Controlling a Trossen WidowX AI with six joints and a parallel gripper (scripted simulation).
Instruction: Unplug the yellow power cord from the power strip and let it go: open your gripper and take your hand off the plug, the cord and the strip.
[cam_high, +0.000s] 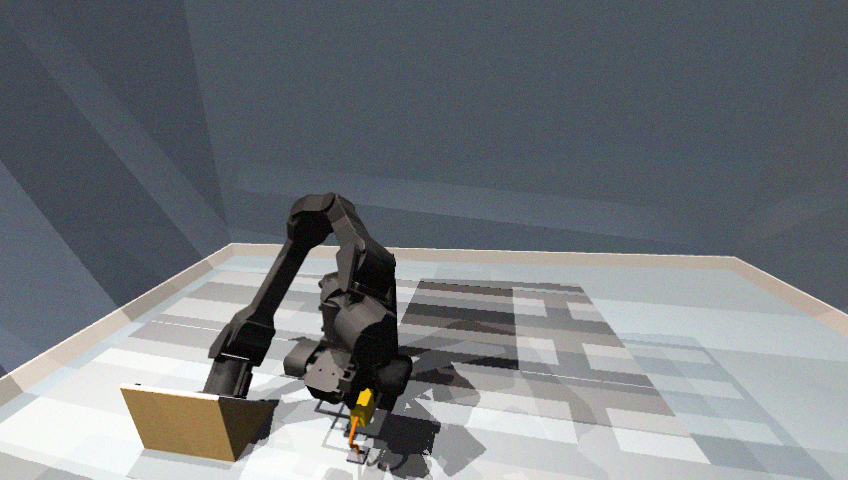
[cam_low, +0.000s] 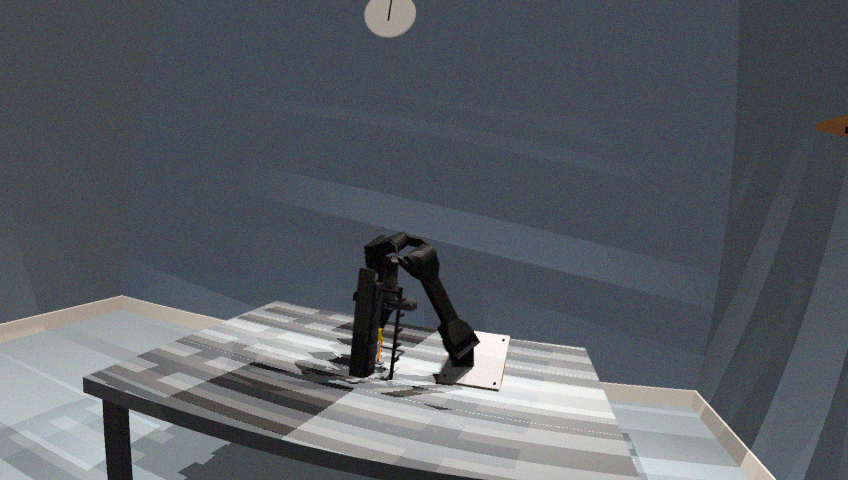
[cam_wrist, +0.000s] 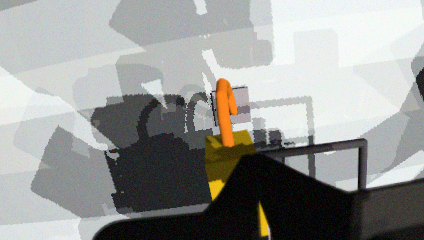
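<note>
My gripper is shut in the wrist view, with the fingertips together and nothing seen between them. The yellow plug is partly hidden behind the fingers in the wrist view; whether they touch it cannot be told. An orange cord runs from its end down toward a small pale plate. A tall black upright bar, seemingly the power strip, stands close beside the plug in the exterior view. Whether the plug sits in a socket is hidden.
A thin black wire frame stands close beside the gripper and plug. The arm's mounting board is tilted, at the left in the top view. The small pale plate lies by the cord.
</note>
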